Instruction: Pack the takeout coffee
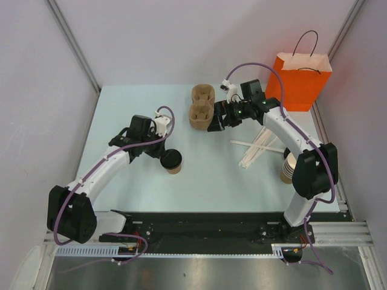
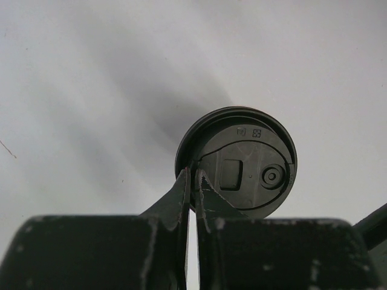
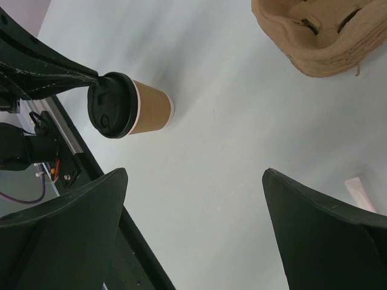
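Observation:
The takeout coffee (image 1: 172, 161), a tan paper cup with a black lid, stands upright on the table left of centre. My left gripper (image 1: 162, 154) is shut, and its tips rest on the far-left rim of the lid (image 2: 242, 163). In the left wrist view the fingertips (image 2: 187, 176) stand almost together at that rim; whether they pinch it I cannot tell. My right gripper (image 1: 215, 122) hovers open beside the brown pulp carrier (image 1: 202, 107), with nothing between its fingers. The right wrist view shows the cup (image 3: 140, 107) far left and the carrier (image 3: 314, 36) at top right.
An orange paper bag (image 1: 299, 81) stands at the back right. A stack of lidless paper cups (image 1: 288, 167) sits by the right arm's base. Pale wooden sticks (image 1: 257, 145) lie between the carrier and that stack. The black rail (image 1: 199, 226) runs along the table's near edge.

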### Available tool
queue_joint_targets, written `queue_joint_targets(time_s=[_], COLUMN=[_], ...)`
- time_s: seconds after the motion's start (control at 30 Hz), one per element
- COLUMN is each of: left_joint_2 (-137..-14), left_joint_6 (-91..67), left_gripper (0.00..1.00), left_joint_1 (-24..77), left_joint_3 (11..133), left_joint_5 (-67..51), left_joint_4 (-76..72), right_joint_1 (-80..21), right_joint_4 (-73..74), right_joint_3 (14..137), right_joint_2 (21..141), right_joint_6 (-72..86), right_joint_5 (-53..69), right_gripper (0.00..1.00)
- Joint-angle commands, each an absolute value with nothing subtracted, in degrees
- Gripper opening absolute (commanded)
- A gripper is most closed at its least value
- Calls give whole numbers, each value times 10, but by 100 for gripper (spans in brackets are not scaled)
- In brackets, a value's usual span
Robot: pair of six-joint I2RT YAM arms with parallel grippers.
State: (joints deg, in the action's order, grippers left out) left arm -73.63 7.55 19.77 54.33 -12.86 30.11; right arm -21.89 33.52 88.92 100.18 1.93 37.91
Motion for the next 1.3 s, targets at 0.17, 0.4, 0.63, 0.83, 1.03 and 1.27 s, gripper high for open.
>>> queue_joint_targets(time_s=[0.17, 0.4, 0.63, 0.83, 1.03, 1.27], left_joint_2=[-732, -722, -652, -630, -657, -689], left_joint_6=[73, 67, 59, -14, -154, -218], left_gripper=[24, 38, 55, 45, 19, 11], left_joint_1=[203, 195, 145, 84, 60, 24], left_joint_3=[562, 599, 630, 569, 460, 409], left_joint_5=[-148, -163, -264, -507, -654, -670], left_joint_4=[300, 315, 353, 346, 216, 131], right_joint_1=[-219, -222, -240, -292, -345, -376], right_joint_4=[316, 317, 308, 254, 163, 23], right_joint_3=[895, 900, 908, 906, 888, 879], right_joint_2=[993, 995, 997, 1033, 1091, 1153], right_joint_6=[18, 18, 33, 129, 241, 379], right_joint_5=[381, 398, 473, 579, 624, 651], right_gripper=[100, 100, 98, 70, 20, 4])
